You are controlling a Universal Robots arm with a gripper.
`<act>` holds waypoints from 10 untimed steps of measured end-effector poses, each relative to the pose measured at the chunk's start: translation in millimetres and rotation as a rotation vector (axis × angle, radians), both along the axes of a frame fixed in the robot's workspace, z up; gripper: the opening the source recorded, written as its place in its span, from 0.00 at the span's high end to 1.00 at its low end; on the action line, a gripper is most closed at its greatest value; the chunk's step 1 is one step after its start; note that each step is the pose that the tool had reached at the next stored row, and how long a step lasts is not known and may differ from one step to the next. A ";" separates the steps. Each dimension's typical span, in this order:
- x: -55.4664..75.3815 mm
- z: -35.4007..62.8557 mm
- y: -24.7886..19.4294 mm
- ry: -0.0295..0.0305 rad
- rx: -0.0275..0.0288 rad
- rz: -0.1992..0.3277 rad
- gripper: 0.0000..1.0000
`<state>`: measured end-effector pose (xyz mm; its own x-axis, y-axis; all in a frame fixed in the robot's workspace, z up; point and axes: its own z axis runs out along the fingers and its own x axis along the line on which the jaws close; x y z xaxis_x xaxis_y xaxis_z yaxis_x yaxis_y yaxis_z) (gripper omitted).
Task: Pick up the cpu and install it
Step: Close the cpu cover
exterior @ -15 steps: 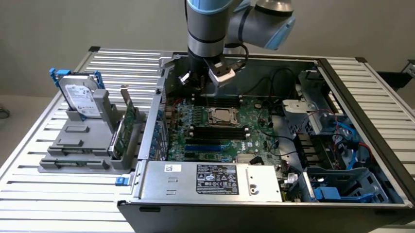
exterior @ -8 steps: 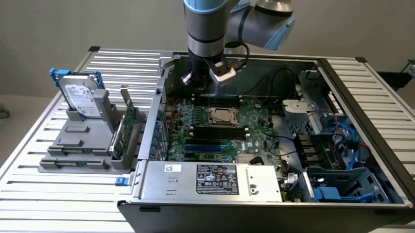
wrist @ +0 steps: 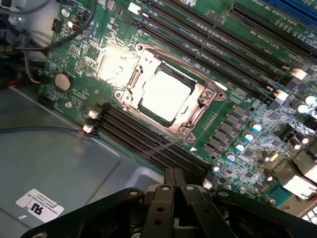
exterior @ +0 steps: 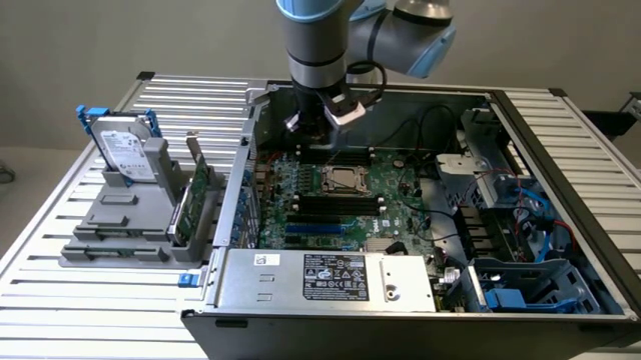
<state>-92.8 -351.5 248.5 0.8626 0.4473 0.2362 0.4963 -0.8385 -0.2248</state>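
Note:
The cpu (wrist: 166, 94) is a flat square chip with a pale silvery top. It lies inside the metal-framed socket (wrist: 194, 130) on the green motherboard (wrist: 237, 74). In the exterior view the cpu (exterior: 346, 180) sits in the middle of the board in the open computer case. My gripper (exterior: 315, 135) hangs above the board, a little behind the socket. In the wrist view the gripper (wrist: 174, 179) is shut, its black fingers pressed together with nothing between them, clear of the socket.
A hard drive (exterior: 125, 154) with a blue bracket stands in a grey holder (exterior: 120, 225) at the exterior view's left, outside the case. The power supply box (exterior: 326, 277) fills the left half of the case's front. Black memory slots (wrist: 148, 144), cables and a drive cage (exterior: 501, 217) surround the socket.

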 end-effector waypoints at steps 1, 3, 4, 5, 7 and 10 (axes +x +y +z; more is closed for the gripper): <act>0.0 0.0 0.0 -0.0070 0.0002 -0.003 0.89; 0.0 -0.5 0.0 -0.0153 0.0005 -0.006 0.89; 0.1 -1.2 0.0 -0.0167 0.0007 -0.006 0.89; 0.0 -2.4 0.0 -0.0171 0.0005 -0.006 0.89; 0.0 -5.4 0.0 -0.0172 0.0003 -0.008 0.89; -0.1 -10.6 0.0 -0.0174 0.0029 -0.011 0.89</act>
<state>-92.9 -351.5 237.9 0.8634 0.4368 0.2525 0.4907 -0.8434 -0.2187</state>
